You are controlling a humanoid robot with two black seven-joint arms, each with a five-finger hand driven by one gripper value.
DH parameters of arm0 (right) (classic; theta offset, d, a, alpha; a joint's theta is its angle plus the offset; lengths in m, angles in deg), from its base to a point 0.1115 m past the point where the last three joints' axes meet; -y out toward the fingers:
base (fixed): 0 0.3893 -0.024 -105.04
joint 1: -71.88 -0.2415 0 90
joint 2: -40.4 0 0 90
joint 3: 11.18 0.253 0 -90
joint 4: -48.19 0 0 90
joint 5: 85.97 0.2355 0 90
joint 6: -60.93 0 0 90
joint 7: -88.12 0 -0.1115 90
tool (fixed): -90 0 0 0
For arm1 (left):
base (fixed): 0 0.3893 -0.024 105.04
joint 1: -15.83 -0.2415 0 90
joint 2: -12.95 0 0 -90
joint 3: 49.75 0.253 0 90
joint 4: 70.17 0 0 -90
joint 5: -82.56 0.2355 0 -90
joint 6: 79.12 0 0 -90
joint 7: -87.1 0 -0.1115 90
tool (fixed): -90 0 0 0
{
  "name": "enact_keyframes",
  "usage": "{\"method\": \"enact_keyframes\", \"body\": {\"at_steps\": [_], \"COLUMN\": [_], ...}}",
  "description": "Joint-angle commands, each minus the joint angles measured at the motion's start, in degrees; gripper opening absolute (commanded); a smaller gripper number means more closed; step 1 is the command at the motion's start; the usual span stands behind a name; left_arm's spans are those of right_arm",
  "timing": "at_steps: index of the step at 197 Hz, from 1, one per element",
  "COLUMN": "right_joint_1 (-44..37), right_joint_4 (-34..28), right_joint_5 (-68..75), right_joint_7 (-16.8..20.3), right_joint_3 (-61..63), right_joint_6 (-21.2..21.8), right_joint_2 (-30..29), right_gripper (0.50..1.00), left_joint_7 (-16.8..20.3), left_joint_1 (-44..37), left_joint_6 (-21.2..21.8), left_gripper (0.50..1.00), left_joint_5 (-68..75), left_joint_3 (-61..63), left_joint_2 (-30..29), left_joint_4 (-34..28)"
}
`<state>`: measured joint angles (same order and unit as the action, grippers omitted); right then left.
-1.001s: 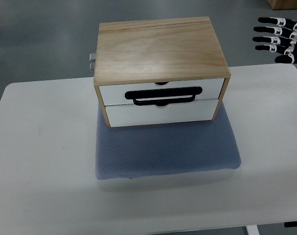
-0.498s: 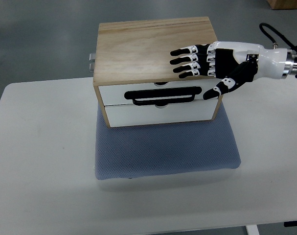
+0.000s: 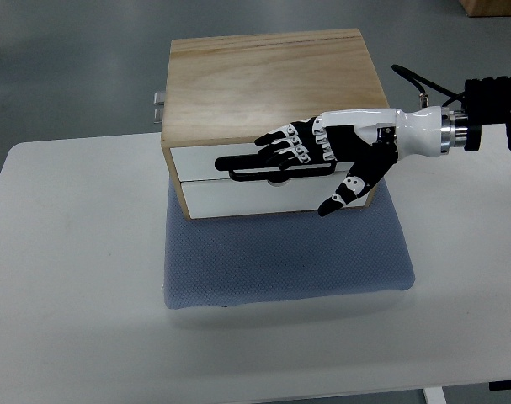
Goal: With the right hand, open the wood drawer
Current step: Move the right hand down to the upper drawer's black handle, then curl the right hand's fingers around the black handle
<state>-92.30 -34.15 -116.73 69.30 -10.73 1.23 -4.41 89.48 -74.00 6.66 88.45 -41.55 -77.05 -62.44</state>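
Observation:
A wooden box (image 3: 268, 80) with two white drawer fronts stands on a blue-grey mat (image 3: 280, 252). The upper drawer (image 3: 196, 160) carries a black bar handle (image 3: 238, 164) and sits flush with the box. My right hand (image 3: 310, 164) reaches in from the right edge, just in front of the upper drawer. Its fingers (image 3: 280, 143) are stretched out flat over the right part of the handle, and the thumb (image 3: 343, 192) points down across the lower drawer (image 3: 238, 195). The fingers are not curled round the handle. No left arm shows.
The mat lies on a white table (image 3: 70, 252). A small metal fitting (image 3: 158, 105) sticks out at the box's back left. Grey floor lies beyond the table.
My right hand has come in from the far right edge, crossed over the box top, and dropped down in front of the upper drawer's handle. The drawers have not moved.

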Motion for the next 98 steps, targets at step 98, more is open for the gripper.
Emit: {"method": "enact_keyframes", "body": {"at_steps": [98], "right_joint_1": [0.35], "right_joint_4": [6.13], "right_joint_5": [-4.22], "right_joint_7": [0.00], "right_joint_3": [-0.71], "right_joint_6": [-1.48], "right_joint_2": [-3.52], "right_gripper": [0.954], "left_joint_7": [0.00], "left_joint_1": [0.00], "left_joint_6": [0.00], "left_gripper": [1.000], "left_joint_5": [0.00], "left_joint_3": [-0.03], "left_joint_2": [0.00], "left_joint_4": [0.00]}}
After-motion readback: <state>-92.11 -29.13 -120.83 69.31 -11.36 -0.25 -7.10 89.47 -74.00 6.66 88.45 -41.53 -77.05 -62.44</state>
